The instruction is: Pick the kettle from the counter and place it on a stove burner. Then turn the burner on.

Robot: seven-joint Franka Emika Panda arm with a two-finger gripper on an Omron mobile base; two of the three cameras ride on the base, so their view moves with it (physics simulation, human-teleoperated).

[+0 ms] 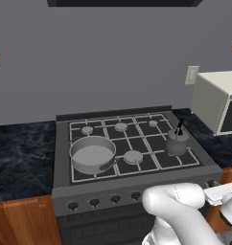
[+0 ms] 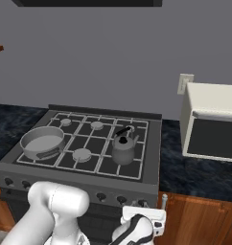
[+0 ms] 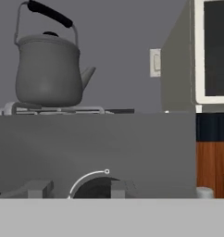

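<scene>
Dark marbled stone counter (image 2: pixel 194 177) is flanking a black cooktop, where the small squat grey metal kettle (image 2: pixel 122 148) is sitting upright on the grate over the front right burner. A wide grey saucepan (image 1: pixel 92 153) is resting front left. The two-finger gripper (image 3: pixel 76 189) is hovering low at a dark round stove knob (image 3: pixel 93 187), its dark fingers flanking it; whether they are pressing on it I cannot tell.

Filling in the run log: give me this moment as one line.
stage: burner knob | kettle: on stove grate, front right | hand: at front-panel knob | saucepan: front left
</scene>
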